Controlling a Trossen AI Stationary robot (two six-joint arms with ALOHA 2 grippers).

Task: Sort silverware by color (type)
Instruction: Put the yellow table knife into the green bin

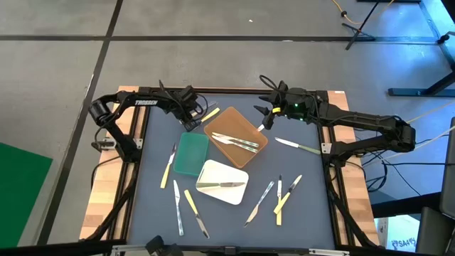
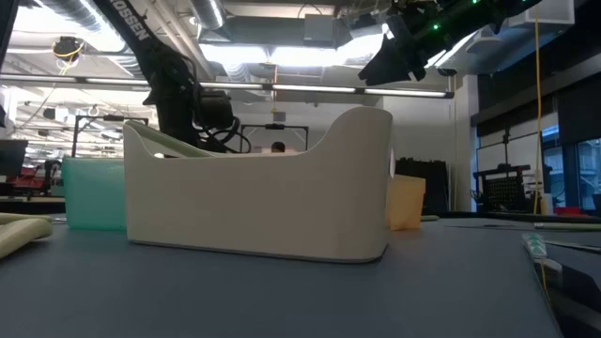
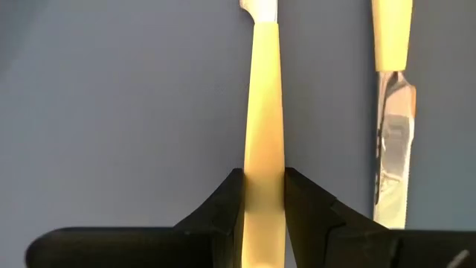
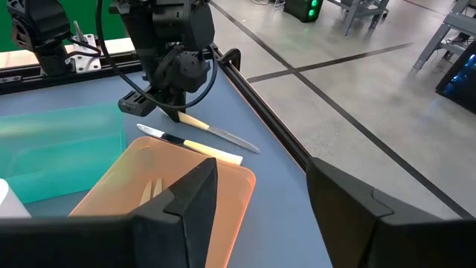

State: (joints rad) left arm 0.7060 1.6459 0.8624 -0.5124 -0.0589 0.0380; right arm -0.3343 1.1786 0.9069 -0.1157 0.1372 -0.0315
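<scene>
My left gripper (image 1: 192, 119) (image 3: 264, 179) is at the table's far side, beyond the green tray, shut on a yellow-handled knife (image 4: 212, 130). A second yellow-handled knife (image 3: 392, 112) (image 4: 197, 146) lies flat on the mat beside it, pointing the opposite way. My right gripper (image 1: 266, 114) (image 4: 260, 216) hangs open and holds nothing above the far right corner of the brown tray (image 1: 250, 151). That tray holds two pieces with pale handles (image 1: 238, 141). One piece (image 1: 222, 185) lies in the white tray (image 1: 213, 171). My left gripper pinches the knife's yellow handle (image 3: 264, 149) between its two fingers (image 3: 223, 201), which lie across the handle. It comes from above, slanting down. The metal blade (image 4: 236, 140) points away from the gripper toward the table's far right. Whether the knife is off the mat, I cannot tell.
The green tray (image 1: 190, 153) sits between the left gripper and the white tray. Several loose pieces lie on the mat: by the green tray's left (image 1: 168, 167), near the near edge (image 1: 188, 208), right of the white tray (image 1: 279, 195), and one right of the brown tray (image 1: 297, 146).
</scene>
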